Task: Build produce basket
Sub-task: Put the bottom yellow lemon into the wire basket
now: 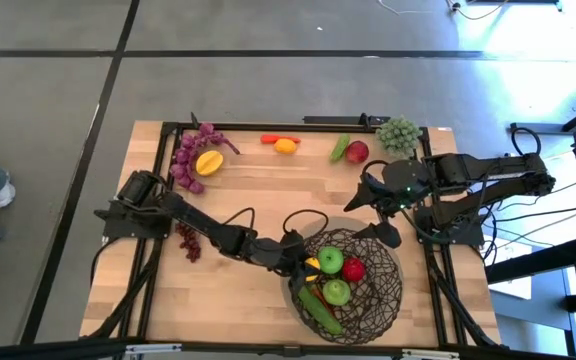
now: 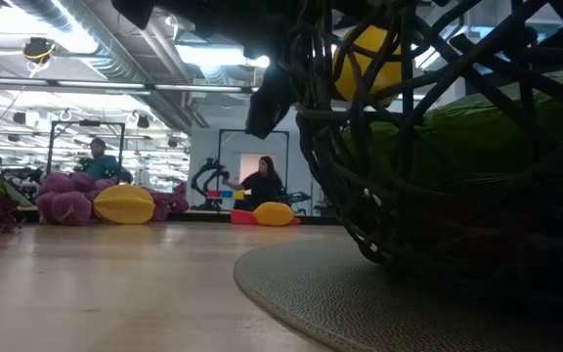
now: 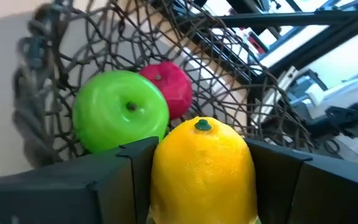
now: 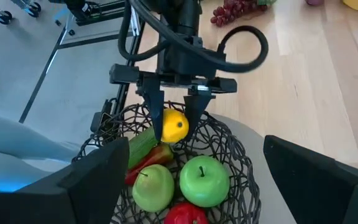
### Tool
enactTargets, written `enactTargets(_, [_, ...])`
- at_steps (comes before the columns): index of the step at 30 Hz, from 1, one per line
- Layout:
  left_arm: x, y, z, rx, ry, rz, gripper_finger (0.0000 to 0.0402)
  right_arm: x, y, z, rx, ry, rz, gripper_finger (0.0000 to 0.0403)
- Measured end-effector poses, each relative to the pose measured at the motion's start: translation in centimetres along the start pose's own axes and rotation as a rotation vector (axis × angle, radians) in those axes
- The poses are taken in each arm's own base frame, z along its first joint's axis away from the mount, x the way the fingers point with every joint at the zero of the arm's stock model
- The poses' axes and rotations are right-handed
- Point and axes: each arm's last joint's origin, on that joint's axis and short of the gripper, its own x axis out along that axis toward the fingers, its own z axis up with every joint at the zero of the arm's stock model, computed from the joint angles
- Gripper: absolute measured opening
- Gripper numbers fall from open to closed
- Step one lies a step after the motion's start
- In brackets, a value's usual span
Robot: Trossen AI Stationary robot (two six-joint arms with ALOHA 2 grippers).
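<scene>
The basket [image 1: 368, 300], a round bowl of dark woven wire, stands on a round grey mat [image 2: 360, 303] near the table's front edge. In it lie two green apples [image 4: 204, 180], a red apple [image 3: 169, 87], a cucumber [image 4: 143, 144] and a red chili [image 4: 146, 167]. My left gripper [image 4: 174, 121] is just inside the basket's left rim, opening around a yellow lemon [image 3: 204, 165]. My right gripper [image 1: 371, 217] hangs open above the table beside the basket's far right rim, with nothing in it. My left gripper still has the lemon by its two opposite sides [image 3: 160, 174], one finger [image 4: 154, 109] on each. The fingers come from the table's left, slanting a little downward. The lemon's green stem end [image 3: 202, 126] points ahead into the basket. The lemon hangs clear above the fruit in the basket.
More produce lies along the far edge: purple grapes [image 1: 190, 160] with a yellow fruit [image 1: 209, 162], a small orange and red pile [image 1: 283, 144], a cucumber with a red apple [image 1: 348, 150], and green grapes [image 1: 398, 133]. Red grapes [image 1: 188, 240] lie at the left. People show beyond the table.
</scene>
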Motion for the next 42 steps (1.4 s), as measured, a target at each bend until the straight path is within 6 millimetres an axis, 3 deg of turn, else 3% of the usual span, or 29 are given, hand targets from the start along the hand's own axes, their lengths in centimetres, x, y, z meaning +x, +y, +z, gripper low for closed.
enactTargets(18, [0.3, 0.8, 0.8, -0.071, 0.031, -0.02, 0.0196, 0.0, 0.1, -0.5, -0.017, 0.064, 0.053, 0.0365])
enactTargets(31, [0.3, 0.9, 0.9, -0.13, 0.051, -0.024, 0.0197, 2.3, 2.2, -1.4, -0.122, 0.175, 0.152, 0.0365])
enactTargets(42, [0.4, 1.3, 1.0, -0.161, 0.112, -0.045, 0.0197, 2.6, 2.7, -1.4, -0.14, 0.169, 0.171, 0.0365])
